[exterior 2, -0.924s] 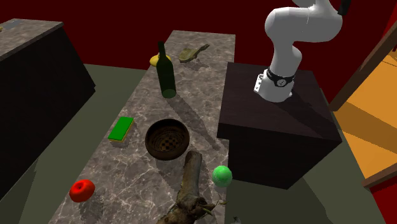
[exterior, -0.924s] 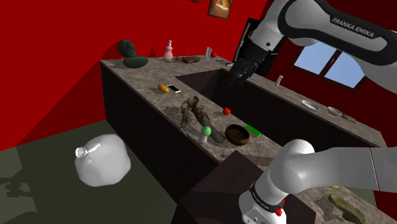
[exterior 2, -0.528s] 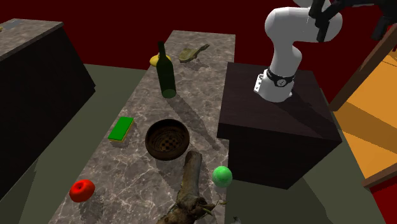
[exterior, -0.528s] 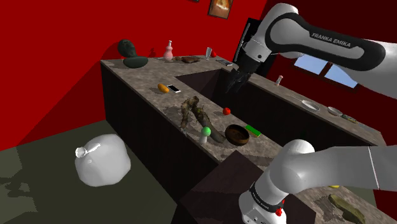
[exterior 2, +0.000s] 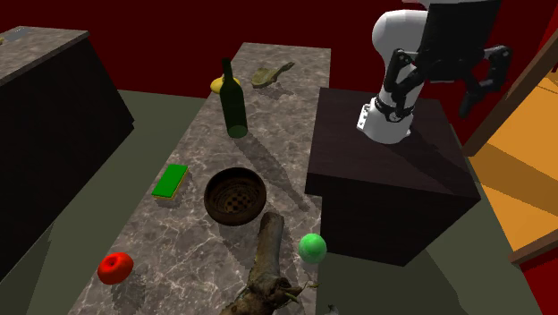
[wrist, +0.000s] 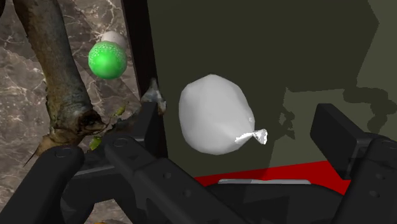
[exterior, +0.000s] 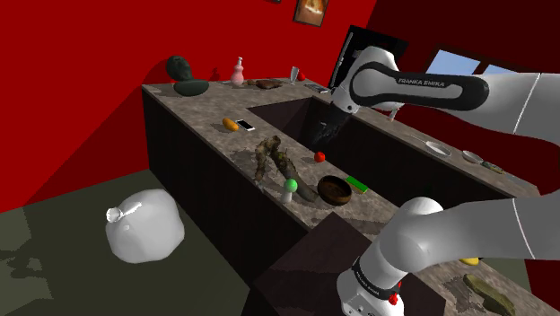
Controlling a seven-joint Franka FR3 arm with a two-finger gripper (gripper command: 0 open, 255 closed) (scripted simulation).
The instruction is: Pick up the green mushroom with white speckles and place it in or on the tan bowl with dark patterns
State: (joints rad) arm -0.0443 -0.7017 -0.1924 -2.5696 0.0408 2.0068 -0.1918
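The arm (exterior: 422,90) has dropped lower across the shoulder view's upper right since the earlier frames. We now see the whole gripper (exterior 2: 431,97) at the second exterior view's upper right, fingers spread wide, holding nothing. Bowl (exterior 2: 235,197) hasn't budged, centre frame there. Green mushroom (exterior 2: 312,247) is still lower centre on the counter (exterior 2: 277,134), just right of the branch (exterior 2: 266,259).

Shoulder view: high behind the stand (exterior: 305,262), looking along the worktop (exterior: 205,106). Second exterior view: close above the worktop, facing the stand. Wrist view: down over the worktop's edge. All share the green mushroom (exterior: 290,186).
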